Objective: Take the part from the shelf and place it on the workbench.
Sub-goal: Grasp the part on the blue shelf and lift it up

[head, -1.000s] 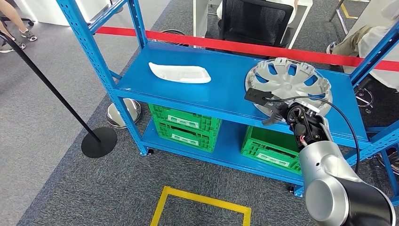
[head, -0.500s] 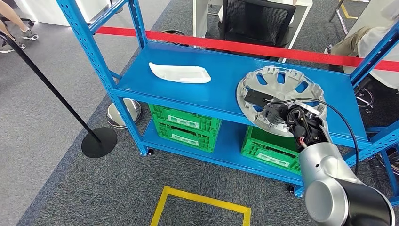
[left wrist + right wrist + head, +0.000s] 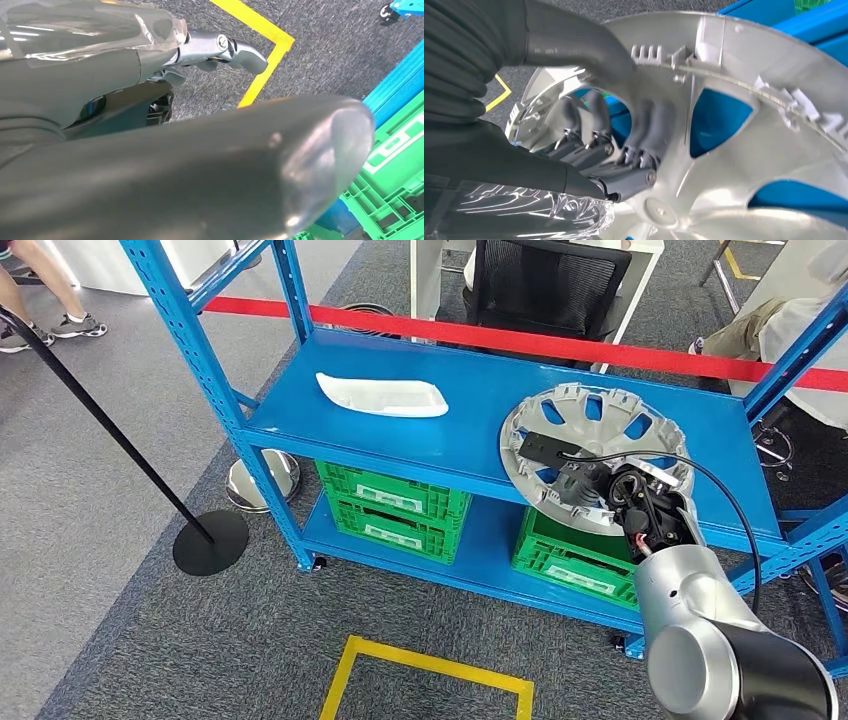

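Gripping hubcap [image 3: 744, 150], fingers [image 3: 644, 135] through spokes.

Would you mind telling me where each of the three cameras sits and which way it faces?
Head view: high on the body, looking forward and down at the blue shelf; right arm reaches to the silver hubcap.
Left wrist view: behind the left hand, facing carpet and a green crate.
Right wrist view: behind the right hand, gripping the hubcap.
Head and right wrist views share the hubcap.

Silver right arm [image 3: 700, 640] — black cable, dark grey hand [image 3: 590, 483].
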